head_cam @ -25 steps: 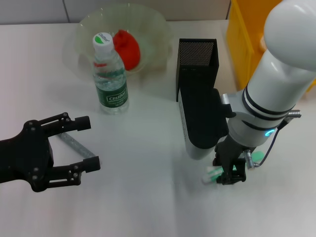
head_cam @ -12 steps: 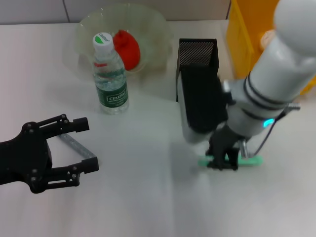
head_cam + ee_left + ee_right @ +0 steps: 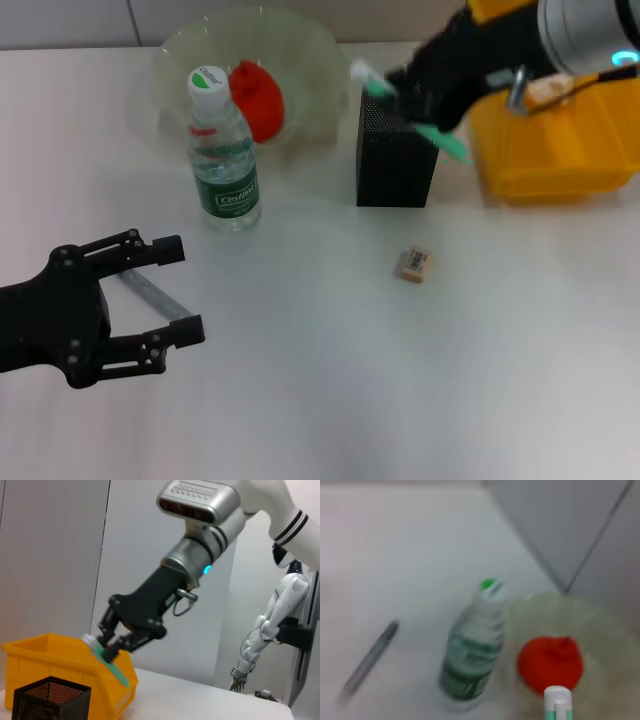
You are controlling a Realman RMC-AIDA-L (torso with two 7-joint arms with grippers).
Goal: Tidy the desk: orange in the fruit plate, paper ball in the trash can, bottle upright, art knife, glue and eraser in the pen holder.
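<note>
Right gripper (image 3: 415,95): above the pen holder (image 3: 397,145), fingers pinching the green-and-white glue (image 3: 440,140), held tilted.
Left gripper (image 3: 165,290): near the desk's left edge, fingers spread around nothing.
Art knife (image 3: 150,292): on the desk below the left fingers.
Eraser (image 3: 414,264): mid-desk.
Orange (image 3: 256,98): in the fruit plate (image 3: 305,50).
Bottle (image 3: 222,150): upright beside the plate.
Trash can (image 3: 560,150): far right corner.

Stood crowded along the far edge of the desk (image 3: 320,400): fruit plate (image 3: 175,60), bottle (image 3: 225,165), pen holder (image 3: 397,150), trash can (image 3: 550,150). Lay open across the middle and near edge, barring eraser (image 3: 414,264) and a grey rod (image 3: 150,293).
</note>
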